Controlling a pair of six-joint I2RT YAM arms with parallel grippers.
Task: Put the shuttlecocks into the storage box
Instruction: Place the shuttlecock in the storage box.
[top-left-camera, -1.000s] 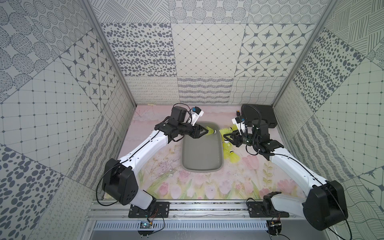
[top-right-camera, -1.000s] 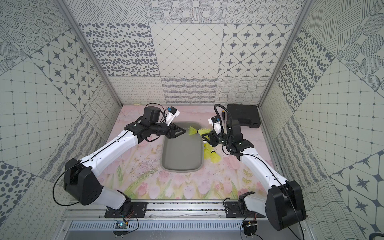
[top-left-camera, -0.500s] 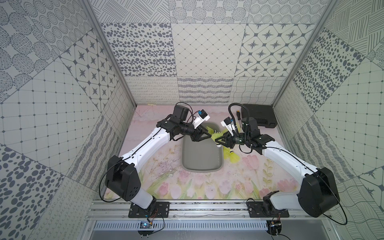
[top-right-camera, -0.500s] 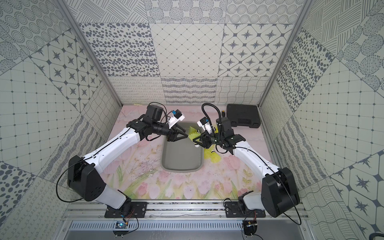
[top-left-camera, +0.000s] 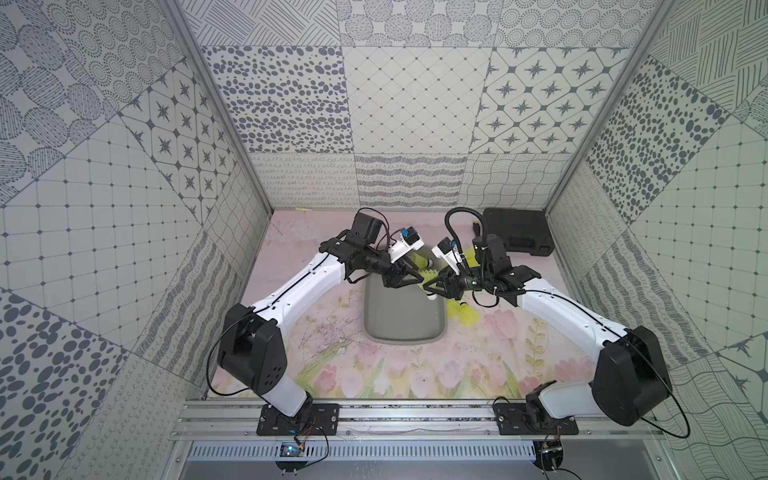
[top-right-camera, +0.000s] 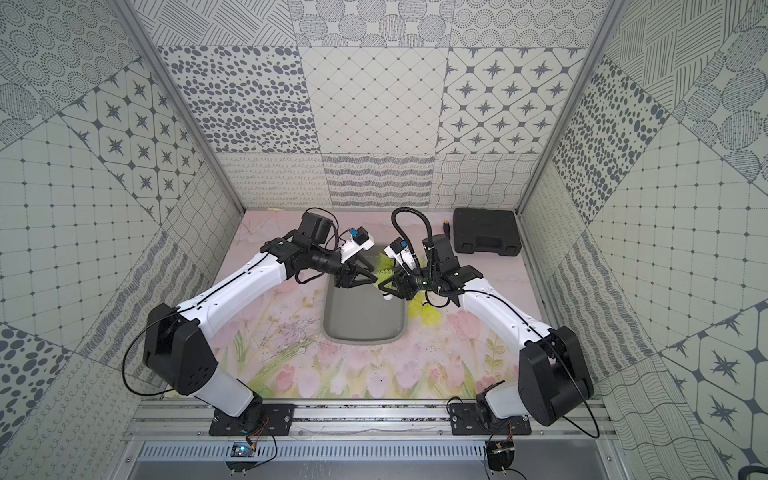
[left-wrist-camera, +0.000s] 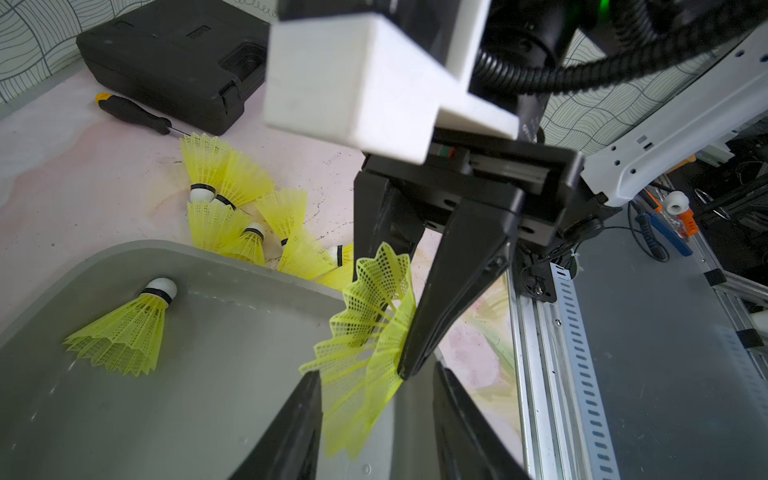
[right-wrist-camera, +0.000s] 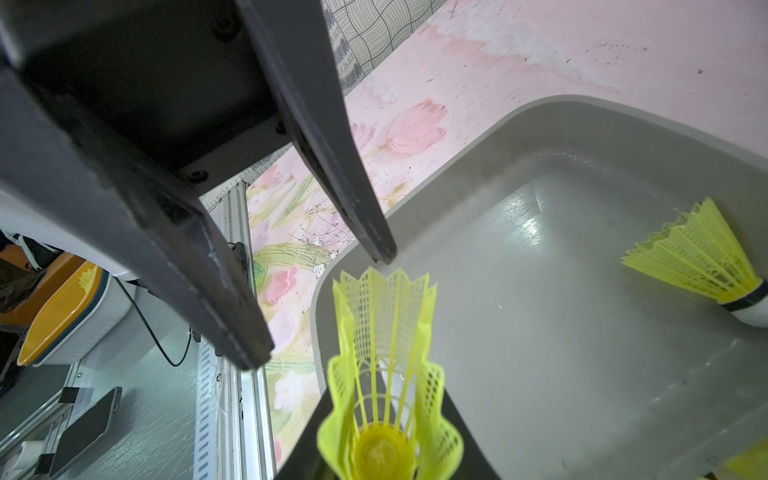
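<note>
— Why clamp the shuttlecock near its cork end in the right gripper, skirt above the storage box rim?
— Spares the mesh, probably. Left gripper half open beside the skirt, empty. Other shuttlecocks heaped outside.

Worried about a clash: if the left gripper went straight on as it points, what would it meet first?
Probably the shuttlecock shut in the right gripper; its skirt sits just ahead of the open left gripper, though depth is unclear.
</note>
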